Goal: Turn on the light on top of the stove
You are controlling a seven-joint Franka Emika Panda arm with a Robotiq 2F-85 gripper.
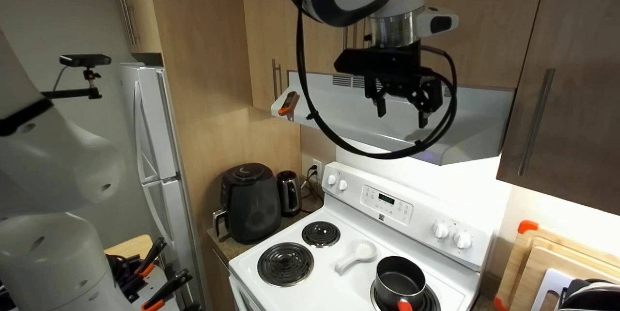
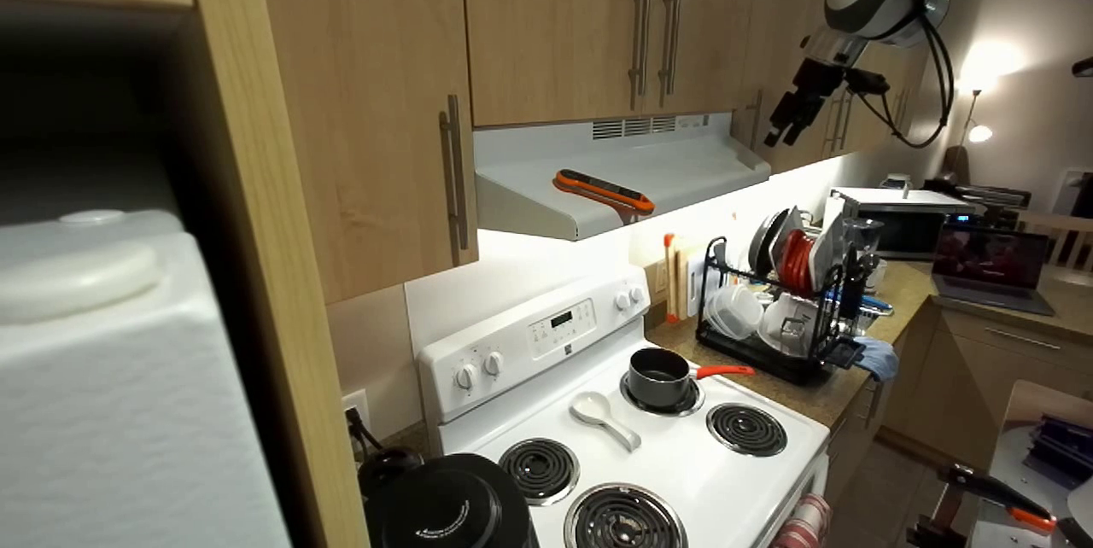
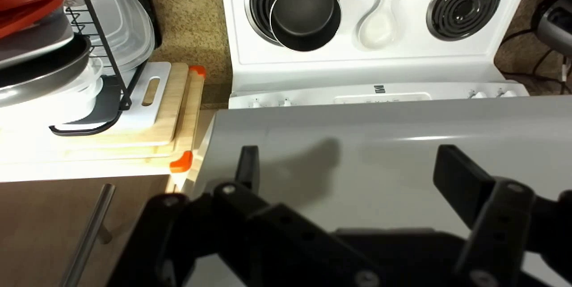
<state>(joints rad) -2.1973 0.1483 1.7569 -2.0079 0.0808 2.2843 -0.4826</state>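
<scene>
Under the white range hood (image 1: 358,112), the light itself is hidden from all views, though the wall below the hood is brightly lit in both exterior views. The white stove (image 1: 334,291) has black coil burners and a back panel with knobs. My gripper (image 1: 402,115) hangs fingers down in front of the hood's sloped face, toward the end away from the fridge. In the wrist view the gripper (image 3: 346,162) stands wide open with nothing between its fingertips, and the hood's surface (image 3: 380,188) lies beyond them, with a shadow on it. No contact with the hood is evident.
A black pot (image 2: 657,377) with a red handle and a white spoon rest (image 2: 593,407) are on the stove. An orange-edged device (image 2: 604,189) sits on the hood's front. Wooden cabinets (image 2: 555,36) adjoin the hood. A dish rack (image 2: 751,352) stands beyond the stove.
</scene>
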